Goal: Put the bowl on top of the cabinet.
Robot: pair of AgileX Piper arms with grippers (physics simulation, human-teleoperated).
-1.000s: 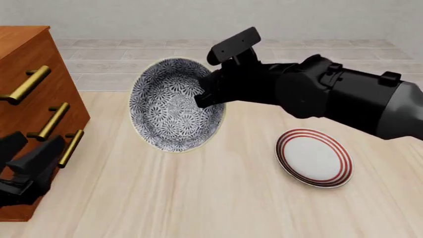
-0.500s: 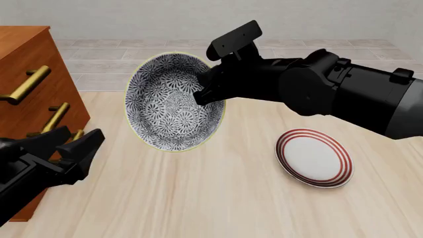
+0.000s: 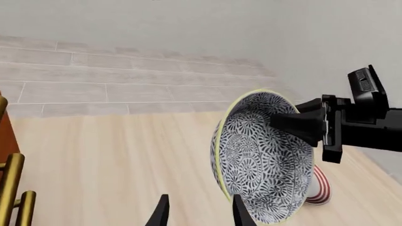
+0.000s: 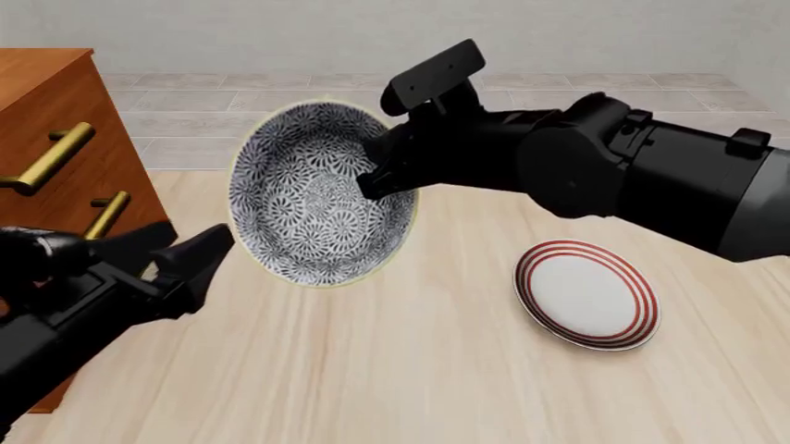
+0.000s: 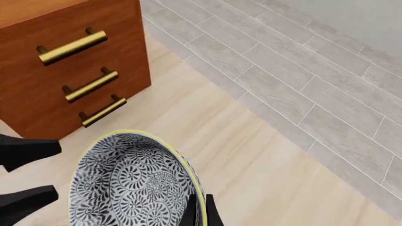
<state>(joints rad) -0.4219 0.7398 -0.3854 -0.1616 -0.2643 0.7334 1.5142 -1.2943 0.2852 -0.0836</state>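
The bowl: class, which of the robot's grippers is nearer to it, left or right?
Right. The right gripper is shut on the bowl's rim, holding it tilted above the table. The left gripper is open beside the bowl on the cabinet side, not touching.

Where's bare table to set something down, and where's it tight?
Free: light wood tabletop nearer than the white red-ringed plate. Crowded: between the reddish-brown drawer cabinet and the held blue-and-white floral bowl, where the left gripper sits open.
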